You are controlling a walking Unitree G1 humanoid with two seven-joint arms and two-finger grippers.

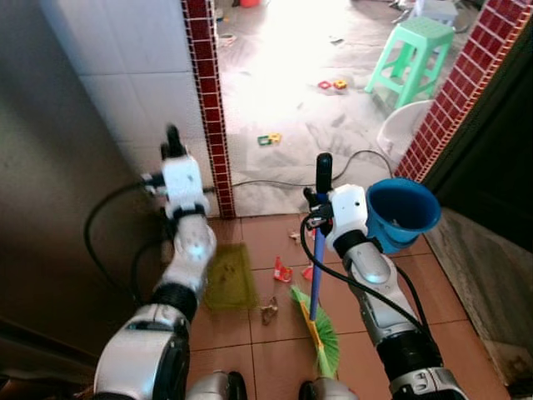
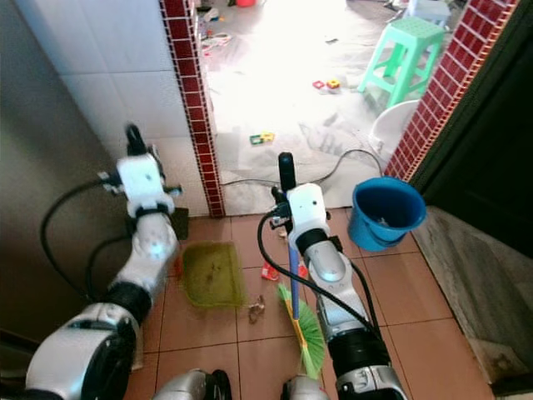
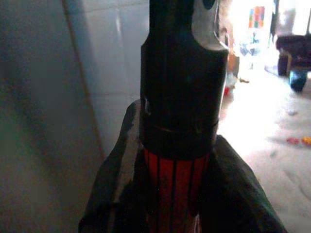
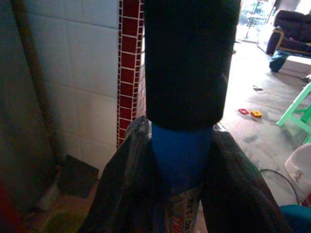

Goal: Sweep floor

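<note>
My right gripper [image 1: 320, 200] is shut on the broom's blue handle [image 4: 181, 155] just under its black cap [image 1: 324, 169]. The stick runs down to green bristles [image 1: 322, 335] resting on the orange tiles. My left gripper [image 1: 174, 155] is shut on the dustpan's red ribbed handle [image 3: 175, 187], whose black top [image 3: 181, 73] sticks up above the fingers. The green dustpan [image 1: 230, 279] lies flat on the tiles below the left arm, left of the broom. A red scrap [image 1: 282, 271] and a brown scrap [image 1: 269, 312] lie between dustpan and bristles.
A blue bucket [image 1: 403, 212] stands right of the broom by a red-tiled pillar [image 1: 454, 96]. Another red-tiled pillar [image 1: 208, 100] and a white tiled wall [image 1: 125, 75] are ahead left. Beyond the doorway are a green stool [image 1: 412, 54], a white basin [image 1: 398, 129], small toys [image 1: 268, 139] and a black cable [image 1: 350, 158].
</note>
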